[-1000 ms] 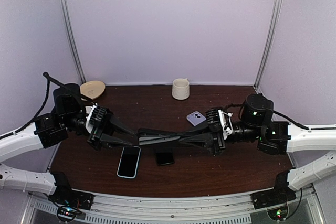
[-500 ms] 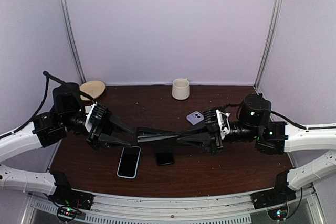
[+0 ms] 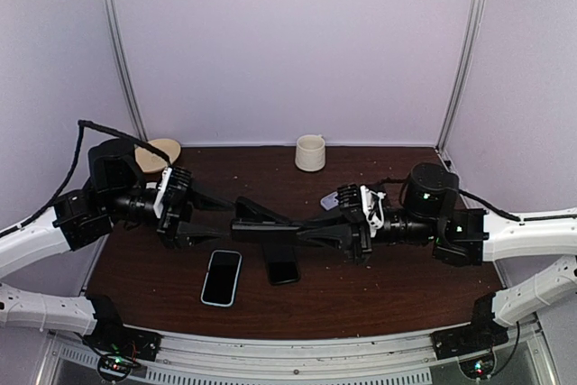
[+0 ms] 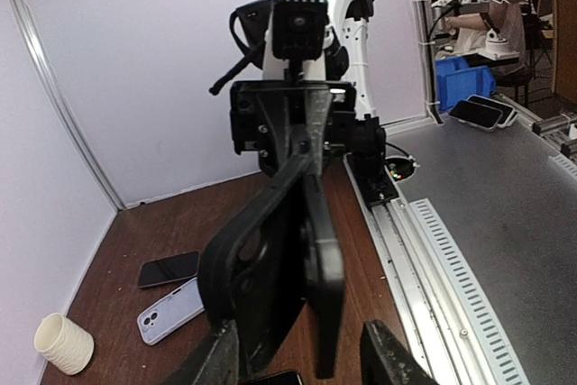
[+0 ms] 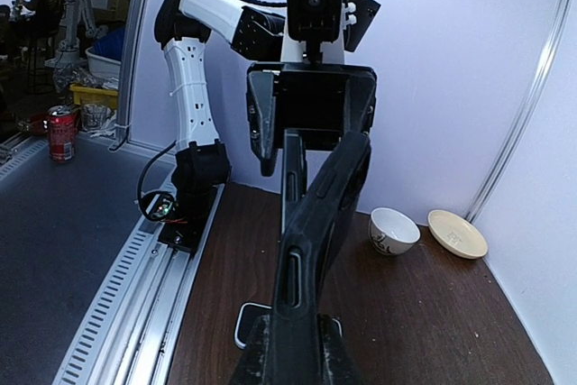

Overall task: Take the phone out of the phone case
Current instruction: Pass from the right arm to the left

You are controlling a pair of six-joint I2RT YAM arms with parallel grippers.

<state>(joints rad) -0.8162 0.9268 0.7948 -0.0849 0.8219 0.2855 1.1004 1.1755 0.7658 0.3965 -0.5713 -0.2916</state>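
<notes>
**Phone case (image 3: 257, 221) aloft between both arms**

We see the right jaws (image 3: 302, 232) clamped narrow on one end of the black case, above the desk (image 3: 406, 295). The left jaws (image 3: 221, 221) stand apart around its other end, their tips showing at the bottom edge of the wrist view. Whether the phone sits inside, we cannot tell.
</notes>
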